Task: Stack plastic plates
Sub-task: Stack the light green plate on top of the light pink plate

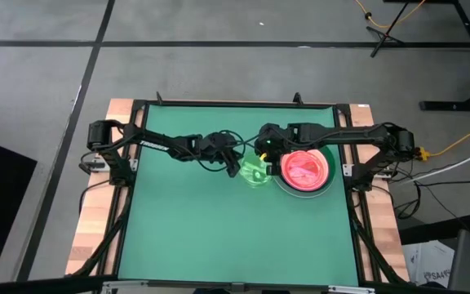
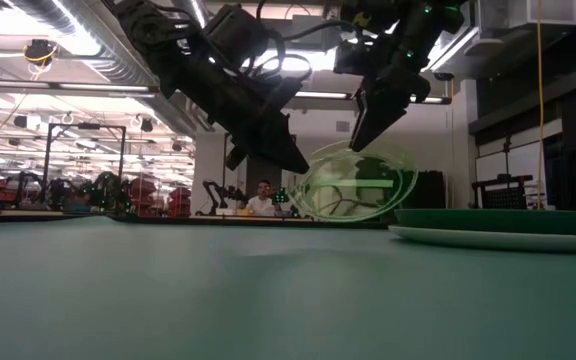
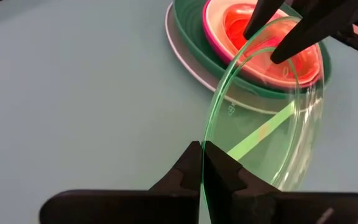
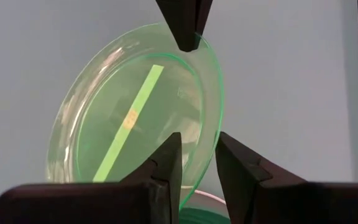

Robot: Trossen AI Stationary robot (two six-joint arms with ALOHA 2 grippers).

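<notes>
No readable text, brand, no. or sign in any view. Only mark: tiny embossed triangle-ish stamp on the lime green plate [image 3: 231, 111], too small to read. Box at worktop's right edge [image 1: 431, 263] carries some dark print, illegible. Room behind in low view: no legible signage.
</notes>
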